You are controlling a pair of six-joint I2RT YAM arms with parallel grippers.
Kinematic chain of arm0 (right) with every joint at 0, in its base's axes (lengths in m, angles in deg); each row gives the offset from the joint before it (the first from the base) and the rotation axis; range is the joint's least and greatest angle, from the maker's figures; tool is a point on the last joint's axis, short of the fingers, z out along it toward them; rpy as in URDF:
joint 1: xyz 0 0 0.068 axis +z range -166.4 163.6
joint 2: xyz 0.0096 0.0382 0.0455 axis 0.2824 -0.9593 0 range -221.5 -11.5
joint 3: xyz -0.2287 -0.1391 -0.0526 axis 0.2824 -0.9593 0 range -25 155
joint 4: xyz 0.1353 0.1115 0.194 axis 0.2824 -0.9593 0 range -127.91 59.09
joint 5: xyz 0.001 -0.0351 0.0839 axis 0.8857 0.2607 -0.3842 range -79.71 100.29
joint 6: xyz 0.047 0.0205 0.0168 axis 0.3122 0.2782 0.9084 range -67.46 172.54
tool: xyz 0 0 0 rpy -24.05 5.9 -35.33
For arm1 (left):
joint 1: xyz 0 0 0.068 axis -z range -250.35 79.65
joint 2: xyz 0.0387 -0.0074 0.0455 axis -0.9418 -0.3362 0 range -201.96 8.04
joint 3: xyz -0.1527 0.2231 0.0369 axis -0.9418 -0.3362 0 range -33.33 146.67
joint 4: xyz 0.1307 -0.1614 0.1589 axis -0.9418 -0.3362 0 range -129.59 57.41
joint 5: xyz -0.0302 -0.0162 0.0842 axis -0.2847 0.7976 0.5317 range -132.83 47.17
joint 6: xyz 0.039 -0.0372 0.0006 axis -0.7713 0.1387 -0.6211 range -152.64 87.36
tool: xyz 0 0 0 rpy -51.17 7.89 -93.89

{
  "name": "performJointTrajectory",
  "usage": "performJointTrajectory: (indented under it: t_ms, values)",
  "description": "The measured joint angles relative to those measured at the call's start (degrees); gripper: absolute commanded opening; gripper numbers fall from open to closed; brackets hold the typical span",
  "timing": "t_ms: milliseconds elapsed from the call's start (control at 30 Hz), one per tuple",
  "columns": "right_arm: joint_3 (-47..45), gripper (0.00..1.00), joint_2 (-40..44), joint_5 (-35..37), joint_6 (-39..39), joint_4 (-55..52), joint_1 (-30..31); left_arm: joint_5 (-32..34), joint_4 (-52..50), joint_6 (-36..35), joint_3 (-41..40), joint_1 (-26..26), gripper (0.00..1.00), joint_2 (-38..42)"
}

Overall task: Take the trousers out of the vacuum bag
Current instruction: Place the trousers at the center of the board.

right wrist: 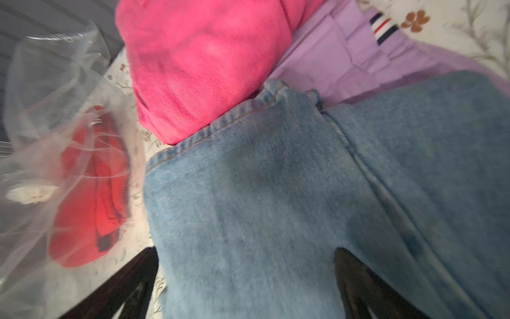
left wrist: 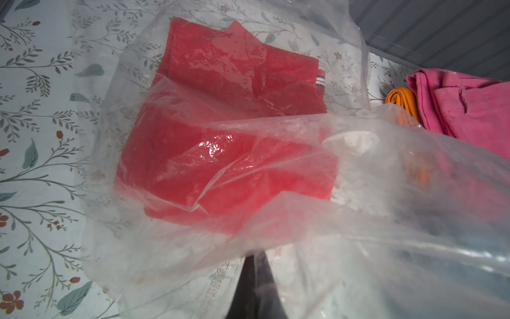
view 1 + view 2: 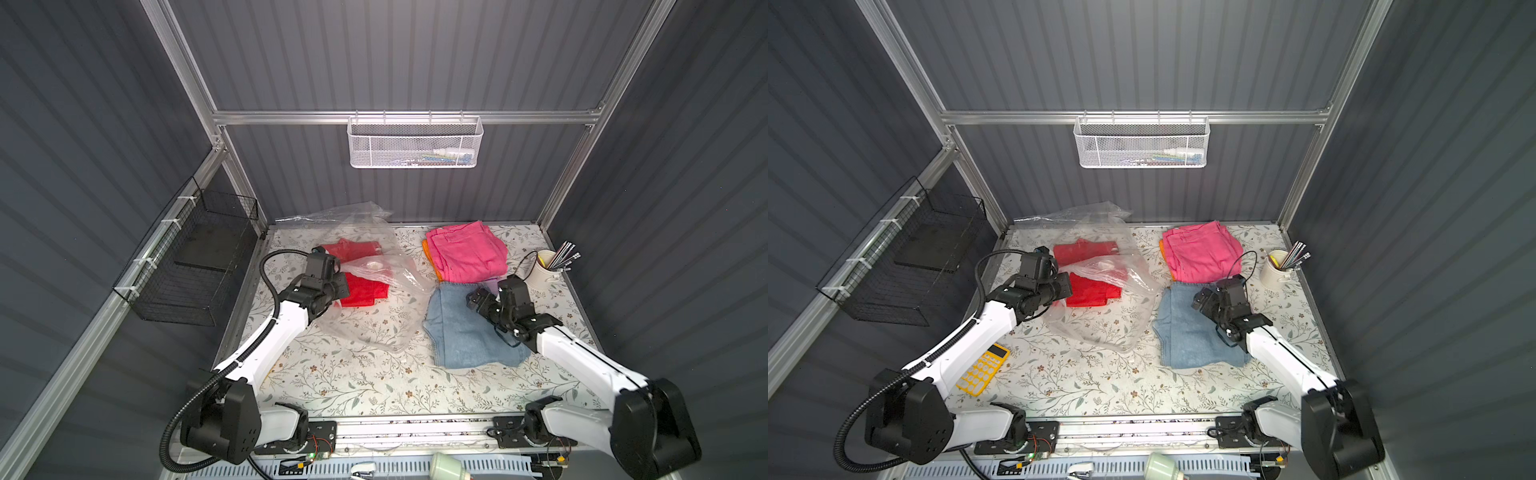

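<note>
Hovering over the light blue trousers (image 3: 469, 336), near right, my right gripper (image 1: 245, 250) is spread wide, holding nothing. My left gripper (image 3: 340, 286) pinches a fold of vacuum bag (image 3: 374, 324), prob. lifting the mouth open. Red trousers (image 3: 365, 293) lie inside, centre-left. Far right: hot pink trousers (image 3: 465, 249) piled w/ orange (image 3: 428, 251) & lilac (image 3: 492, 286).

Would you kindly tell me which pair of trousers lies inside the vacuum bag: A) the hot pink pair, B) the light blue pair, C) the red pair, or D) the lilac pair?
C: the red trousers show through the clear plastic of the vacuum bag, while the hot pink trousers, light blue trousers and lilac trousers lie uncovered on the table.
</note>
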State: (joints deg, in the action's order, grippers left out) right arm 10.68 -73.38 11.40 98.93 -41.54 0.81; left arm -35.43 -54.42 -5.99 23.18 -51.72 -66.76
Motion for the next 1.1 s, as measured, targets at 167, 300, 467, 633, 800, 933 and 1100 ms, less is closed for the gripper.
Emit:
performJointTrajectory:
  t_ms: [167,300,467,633,800,933,1100]
  values:
    - [0.22,0.99,14.10,3.48,3.58,-11.23,5.66,-0.04,0.00,0.00,-0.13,0.00,0.00,1.88]
    - [-4.00,0.99,21.59,4.55,9.03,-16.52,10.32,-0.07,-0.22,-0.02,-0.39,0.00,0.00,3.26]
    - [-12.31,0.99,19.12,4.17,13.66,-15.96,11.47,-0.87,-0.46,-0.07,-0.39,0.00,0.00,3.34]
    - [-9.20,0.99,13.60,4.57,13.44,-15.34,11.63,-2.36,-0.57,-0.11,-0.39,0.00,0.00,3.34]
    - [-4.00,0.99,14.49,4.92,12.26,-15.93,11.67,-3.04,-1.07,-0.52,-0.48,0.00,0.00,3.45]
    - [-1.40,0.99,16.87,5.44,12.63,-14.88,13.75,-3.19,-1.25,-0.55,-0.66,0.00,0.00,3.54]
    - [1.81,0.99,16.70,8.87,13.00,-11.02,22.73,-3.17,-1.44,-0.74,-0.66,0.00,0.00,3.54]
